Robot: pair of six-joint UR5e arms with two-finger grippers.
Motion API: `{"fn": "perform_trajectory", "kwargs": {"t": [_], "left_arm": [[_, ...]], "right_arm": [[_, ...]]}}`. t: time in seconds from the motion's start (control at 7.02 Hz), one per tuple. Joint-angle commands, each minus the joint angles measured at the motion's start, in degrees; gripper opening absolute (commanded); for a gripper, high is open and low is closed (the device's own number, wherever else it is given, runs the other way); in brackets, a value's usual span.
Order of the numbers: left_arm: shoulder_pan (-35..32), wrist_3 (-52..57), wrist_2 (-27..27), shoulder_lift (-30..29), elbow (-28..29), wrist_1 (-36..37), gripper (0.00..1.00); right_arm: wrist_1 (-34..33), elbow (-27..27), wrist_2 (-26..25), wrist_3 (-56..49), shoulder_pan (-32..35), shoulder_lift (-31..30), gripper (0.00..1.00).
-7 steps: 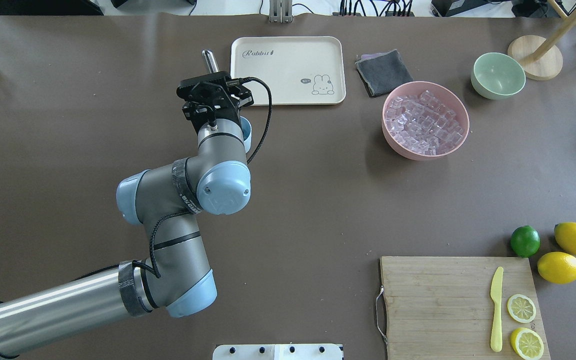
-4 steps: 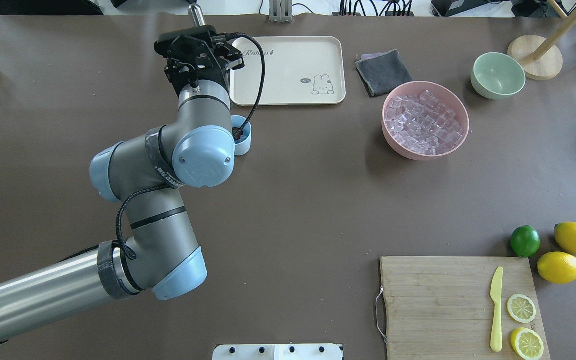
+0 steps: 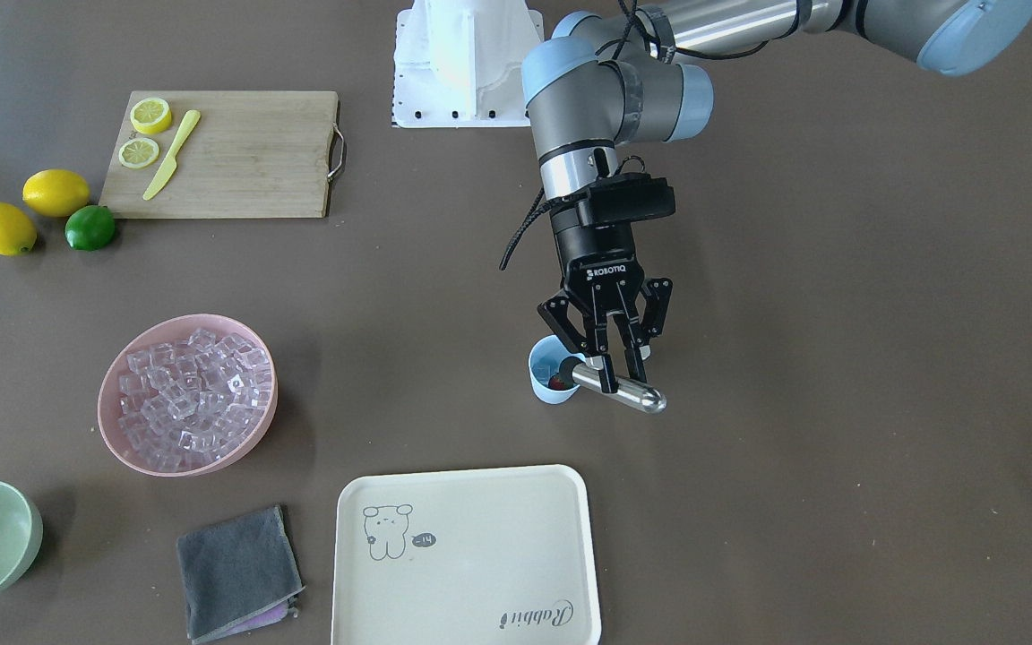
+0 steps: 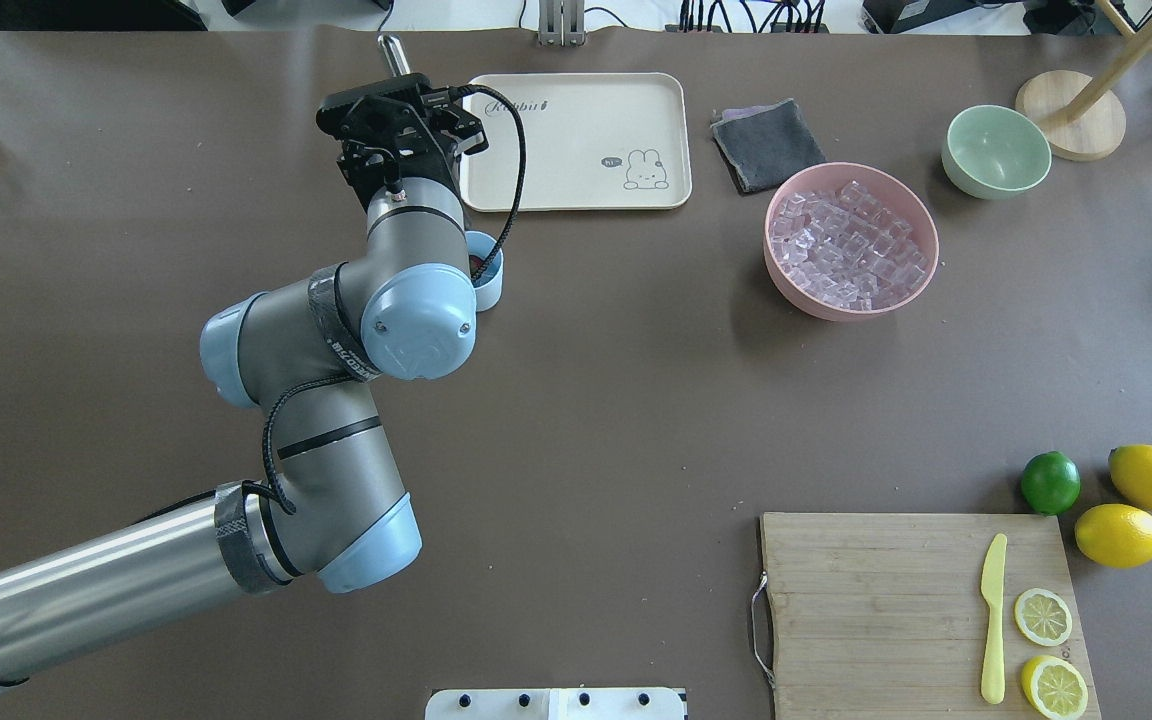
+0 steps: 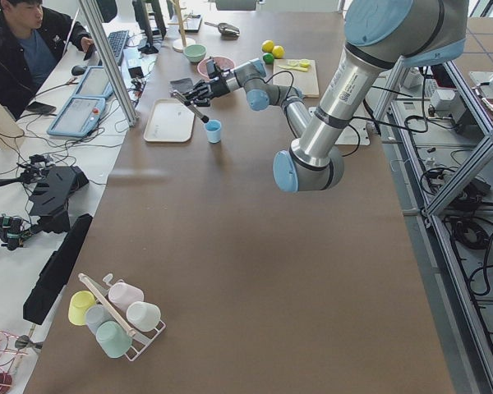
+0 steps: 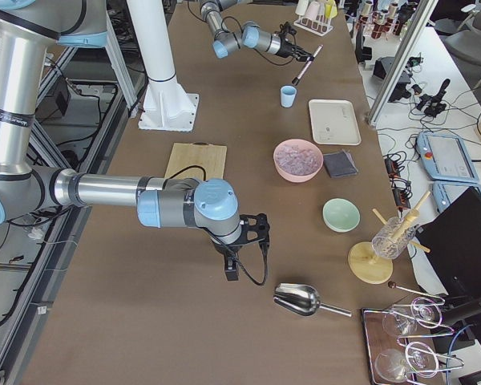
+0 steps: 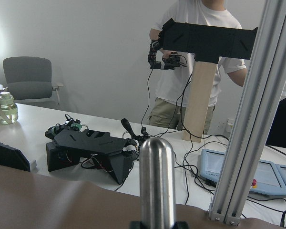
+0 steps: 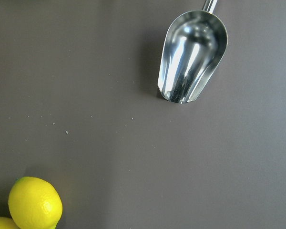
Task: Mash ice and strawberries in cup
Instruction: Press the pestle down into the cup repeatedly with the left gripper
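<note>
Left gripper (image 3: 621, 381) clamps muddler (image 3: 640, 395) (over cup (image 3: 539, 373))

White wall (image 7: 86, 38), grey chair (image 7: 28, 78), aluminium post (image 7: 251, 119), cluttered white desk (image 7: 26, 128); bright even light.

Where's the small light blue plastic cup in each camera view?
Front-facing: cup right of centre, by steel muddler in left gripper.
Overhead: cup upper left, half behind the arm.
Exterior left: cup upper middle.
Exterior right: cup top centre.
Left wrist: absent.
Right wrist: absent.
Landmark: cream rabbit tray beside it.
</note>
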Motion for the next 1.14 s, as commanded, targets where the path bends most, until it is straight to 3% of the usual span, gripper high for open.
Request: {"fn": "perform_trajectory", "kwargs": {"t": [0.0,0.28,0.57,0.85,1.0], "left_arm": [[1.91,-0.88,0.39,0.48,4.58,-6.26,0.0],[2.28,-0.88,0.49,0.74,4.86,-6.29,0.0],[-0.43,7.15,-2.74,0.74,-0.46,-5.5,0.0],[-9.01,10.27,-17.53,3.36,-7.48,-1.84,0.0],[-16.63,12.29,-32.41,7.56,-13.62,4.28,0.0]], "right_arm": [[0.0,-0.32,-0.09,0.0,0.0,0.03,1.0],[0.0,-0.32,-0.18,0.0,0.0,0.12,1.0],[0.0,-0.23,-0.09,0.0,0.0,-0.23,1.0],[0.0,0.12,-0.09,0.0,0.0,0.03,1.0],[0.09,0.2,-0.18,0.0,0.0,0.2,1.0]]}}
